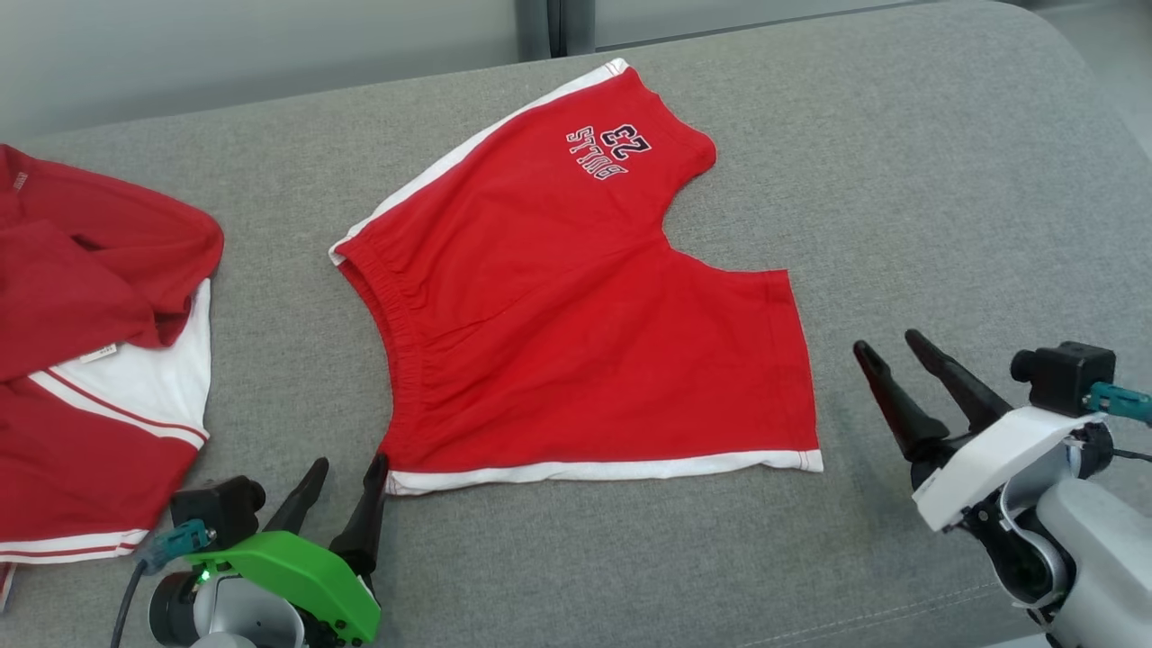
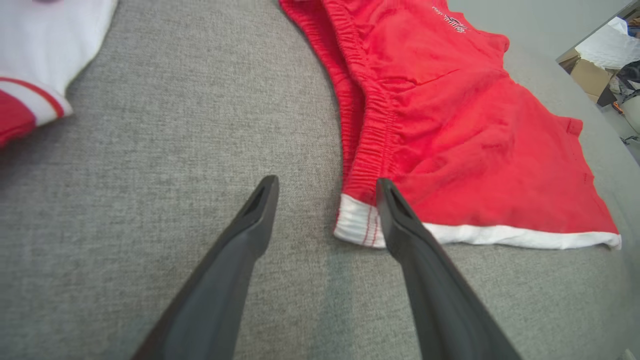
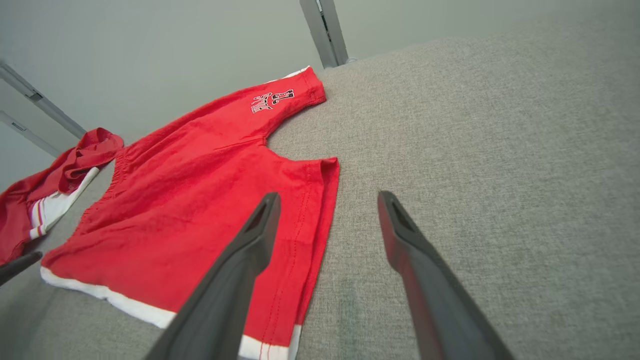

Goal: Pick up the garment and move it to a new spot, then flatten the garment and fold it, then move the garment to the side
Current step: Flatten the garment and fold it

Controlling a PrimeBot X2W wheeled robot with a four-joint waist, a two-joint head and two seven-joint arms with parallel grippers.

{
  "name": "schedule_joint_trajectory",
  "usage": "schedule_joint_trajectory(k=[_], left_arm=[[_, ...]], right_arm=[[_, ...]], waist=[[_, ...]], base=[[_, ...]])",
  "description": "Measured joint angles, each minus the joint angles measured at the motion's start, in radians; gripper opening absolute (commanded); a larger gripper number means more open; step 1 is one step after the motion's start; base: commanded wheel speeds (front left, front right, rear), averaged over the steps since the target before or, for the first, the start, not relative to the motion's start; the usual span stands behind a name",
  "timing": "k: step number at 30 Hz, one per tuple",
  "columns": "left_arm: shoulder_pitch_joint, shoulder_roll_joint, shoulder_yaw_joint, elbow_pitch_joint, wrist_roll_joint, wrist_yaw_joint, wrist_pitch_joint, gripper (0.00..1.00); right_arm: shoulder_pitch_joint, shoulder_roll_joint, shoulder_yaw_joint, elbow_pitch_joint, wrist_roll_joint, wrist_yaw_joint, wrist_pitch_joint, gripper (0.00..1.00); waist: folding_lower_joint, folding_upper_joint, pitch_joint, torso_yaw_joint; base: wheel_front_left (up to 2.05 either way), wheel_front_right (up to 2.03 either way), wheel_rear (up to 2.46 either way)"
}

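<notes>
The red knit shorts (image 1: 576, 306), edged with white side stripes, lie flat in the middle of the grey woven cushion (image 1: 945, 180), in front of me and between my two arms. Their gathered waistband (image 1: 396, 342) faces my left. One leg runs to my right along the near edge, and that is the long way of the cloth. The other leg splays away from me toward the cushion's far edge. That far leg carries a dark printed name and number (image 1: 610, 150), upside down from where I look.

My left claw (image 1: 349, 462), on its green-shelled wrist, sits low at the near waistband corner with its fingers pointing away from me. It is spread wide and grips nothing. The inner fingertip (image 2: 395, 210) is right at the white stripe's end, and I cannot tell if it touches.

My right claw (image 1: 886, 342), on its white-shelled wrist, stands just beyond the near leg's hem, over bare cushion. Its fingers tilt up and to my left, wide apart and empty.

The red cloth is mostly smooth, with light creases near the elastic. A second red-and-white garment (image 1: 90, 360) lies rumpled at my far left.
</notes>
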Motion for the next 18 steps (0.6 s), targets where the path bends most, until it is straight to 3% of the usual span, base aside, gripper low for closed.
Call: schedule_joint_trajectory(k=[5,18], left_arm=[[0.0,-0.008,-0.017,-0.028,0.017,0.0,-0.013,1.0],[-0.003,-0.004,-0.056,-0.034,0.153,0.008,-0.133,1.0]], right_arm=[[-0.011,0.037,0.047,-0.025,-0.119,-0.03,-0.001,1.0],[-0.005,0.122,0.048,-0.027,-0.221,-0.091,-0.001,1.0]], waist=[[0.0,0.0,-0.009,0.004],[0.0,0.0,-0.012,0.007]], base=[[0.0,0.0,0.0],[0.0,0.0,0.0]])
